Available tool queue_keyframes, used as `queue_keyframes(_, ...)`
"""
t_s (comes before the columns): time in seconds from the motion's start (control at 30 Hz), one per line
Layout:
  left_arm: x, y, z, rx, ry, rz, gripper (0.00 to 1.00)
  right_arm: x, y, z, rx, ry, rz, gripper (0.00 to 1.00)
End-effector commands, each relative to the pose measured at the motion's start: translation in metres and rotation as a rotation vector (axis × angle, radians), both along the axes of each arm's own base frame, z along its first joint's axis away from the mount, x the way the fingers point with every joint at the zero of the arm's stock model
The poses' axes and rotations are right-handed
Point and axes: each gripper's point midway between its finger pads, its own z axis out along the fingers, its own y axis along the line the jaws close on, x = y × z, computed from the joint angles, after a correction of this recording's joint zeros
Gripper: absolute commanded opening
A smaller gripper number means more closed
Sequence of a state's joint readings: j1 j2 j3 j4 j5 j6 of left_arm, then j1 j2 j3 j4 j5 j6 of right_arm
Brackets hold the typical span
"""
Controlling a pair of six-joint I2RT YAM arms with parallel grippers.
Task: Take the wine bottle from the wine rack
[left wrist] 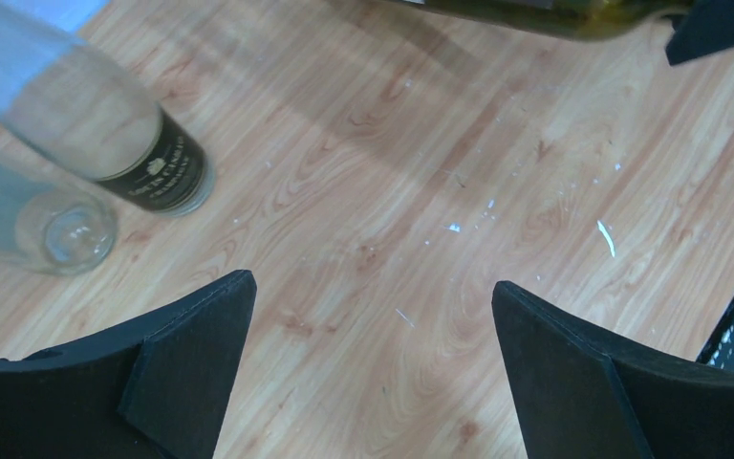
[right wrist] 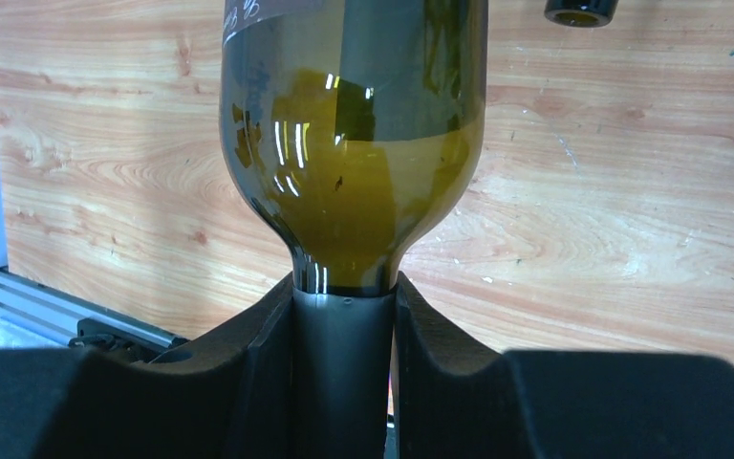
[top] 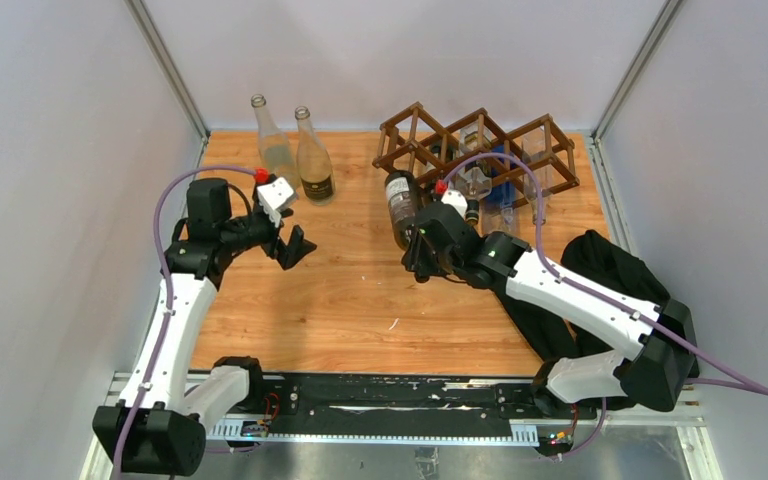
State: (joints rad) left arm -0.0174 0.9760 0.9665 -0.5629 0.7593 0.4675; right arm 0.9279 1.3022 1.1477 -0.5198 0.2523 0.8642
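Writing on wine bottle [right wrist: 354, 143] illegible; right pincer [right wrist: 344, 378] grips neck.

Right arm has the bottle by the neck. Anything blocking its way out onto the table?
Nothing visible does. The wine bottle has bare table in front of it; the two clear bottles stand off to the left.

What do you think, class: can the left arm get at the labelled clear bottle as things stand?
Probably yes. The left gripper is open just in front of the labelled clear bottle, only bare table between them. The second clear bottle beside it might crowd one finger.
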Motion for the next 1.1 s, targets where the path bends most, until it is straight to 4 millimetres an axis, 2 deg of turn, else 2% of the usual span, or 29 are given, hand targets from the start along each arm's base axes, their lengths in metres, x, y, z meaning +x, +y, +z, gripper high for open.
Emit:
queue_keyframes(0.0,-0.019,-0.010,-0.013,0.060,-0.023,-0.094,1.00,-0.003,0.013,0.026,0.073,-0.057,0.062,0.00)
queue_keyframes(0.3,-0.040,-0.021,-0.023,0.237,-0.146,-0.252,1.00,-0.034,0.025,0.033,0.064,0.000,0.269,0.00)
queue_keyframes(0.43,-0.045,-0.024,-0.023,0.297,-0.243,-0.322,1.00,-0.058,0.048,0.036,0.080,0.045,0.435,0.00)
queue_keyframes(0.67,-0.050,-0.023,-0.024,0.413,-0.404,-0.411,1.00,-0.087,0.083,0.041,0.088,0.122,0.667,0.00)
queue_keyframes(0.9,-0.067,-0.024,-0.046,0.470,-0.505,-0.507,1.00,-0.102,0.100,0.054,0.111,0.144,0.806,0.00)
queue_keyframes(1.07,-0.072,-0.025,-0.061,0.487,-0.492,-0.532,1.00,-0.110,0.108,0.060,0.131,0.150,0.880,0.00)
